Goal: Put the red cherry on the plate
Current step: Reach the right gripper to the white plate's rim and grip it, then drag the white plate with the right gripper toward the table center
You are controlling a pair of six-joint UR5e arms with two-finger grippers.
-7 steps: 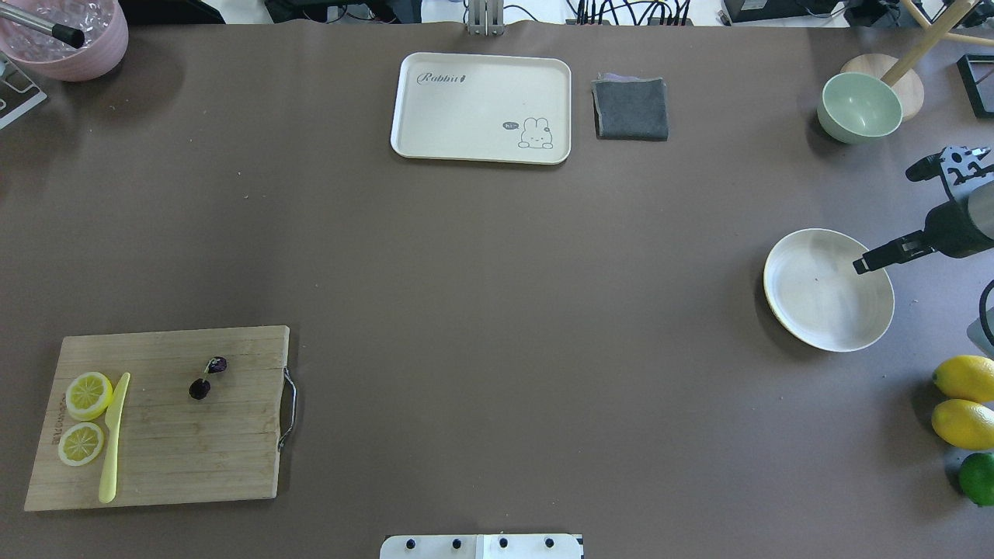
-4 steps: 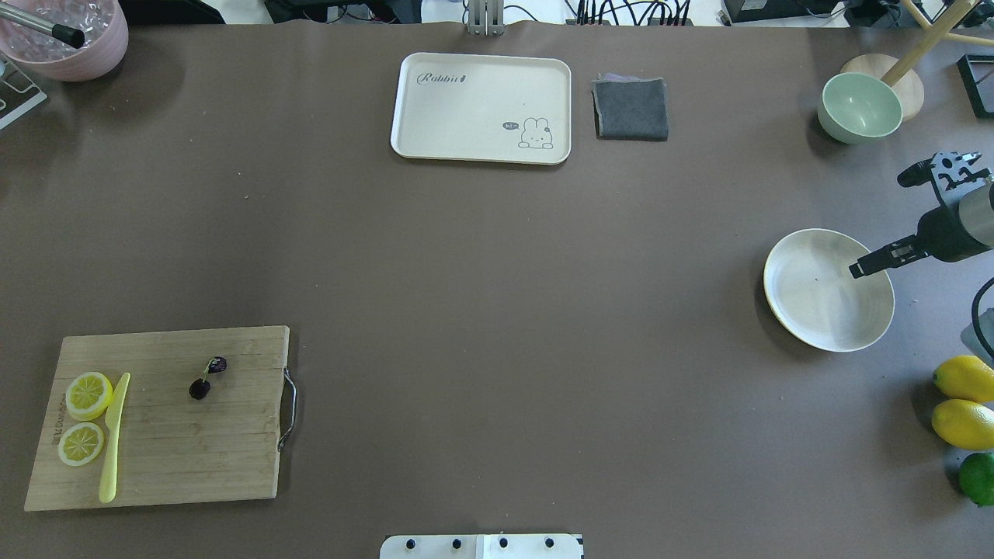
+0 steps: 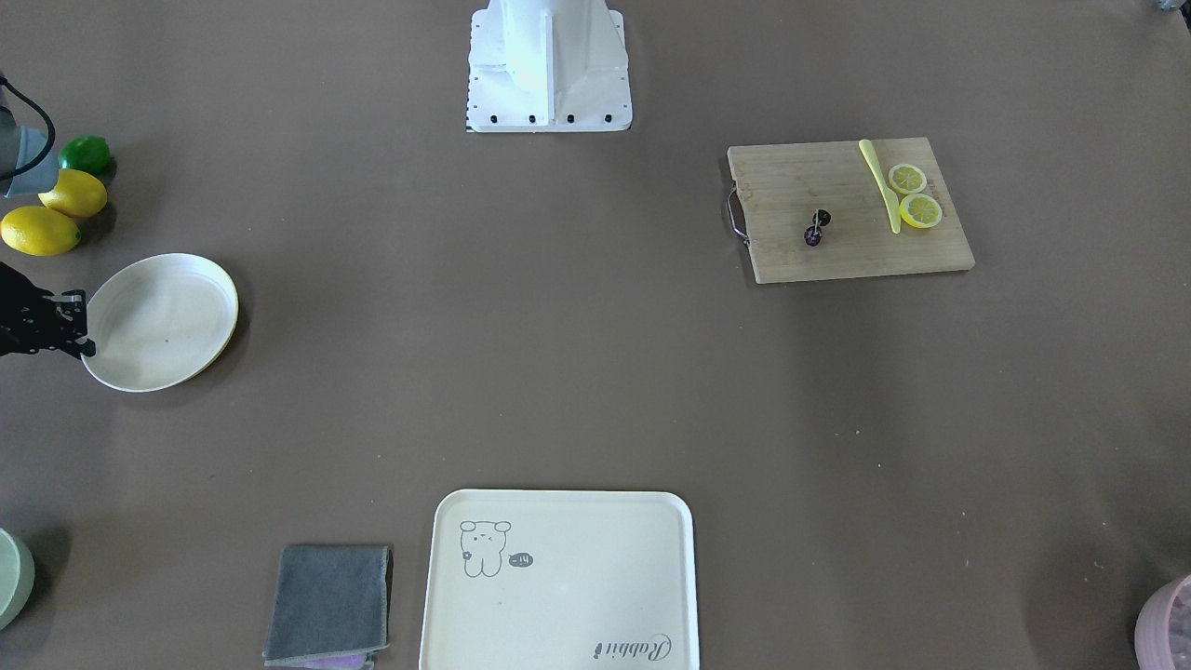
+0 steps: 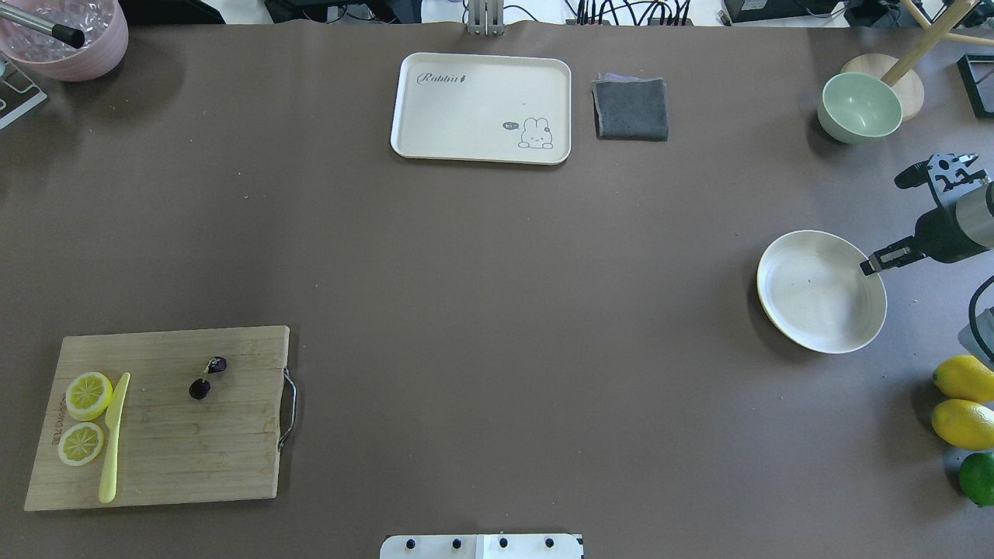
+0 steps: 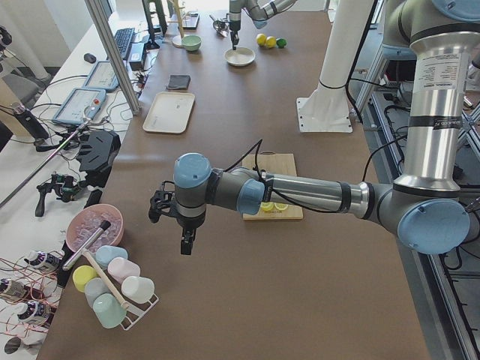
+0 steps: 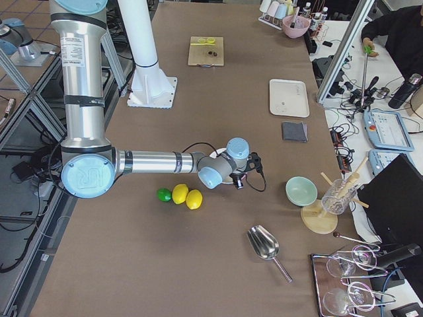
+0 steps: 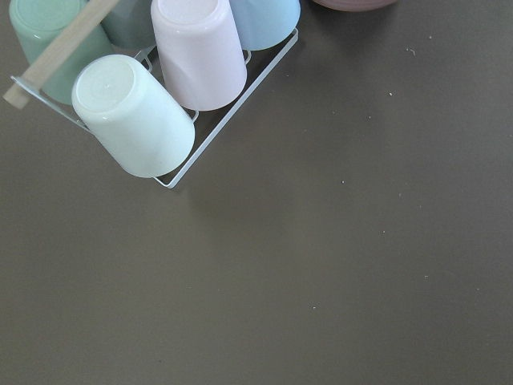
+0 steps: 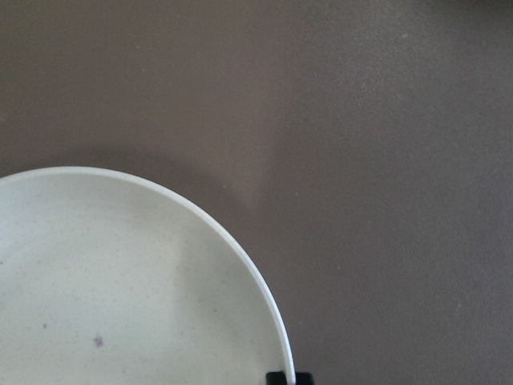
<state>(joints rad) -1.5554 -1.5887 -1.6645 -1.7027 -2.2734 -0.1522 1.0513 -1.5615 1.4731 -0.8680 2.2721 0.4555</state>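
The cherry (image 4: 206, 378) lies on the board (image 4: 194, 450), at 8 o'clock in the overhead view. At 3 o'clock, the right gripper (image 4: 867, 268) pinches the plate (image 4: 815, 310) by its rim. The left gripper (image 5: 186, 244) hangs near the cups (image 5: 112, 289); whether it is open cannot be told.

The cream tray (image 4: 481, 101) reads "Rabbit" in script — and a small "hi~" bubble sits beside its rabbit drawing (image 4: 536, 133).
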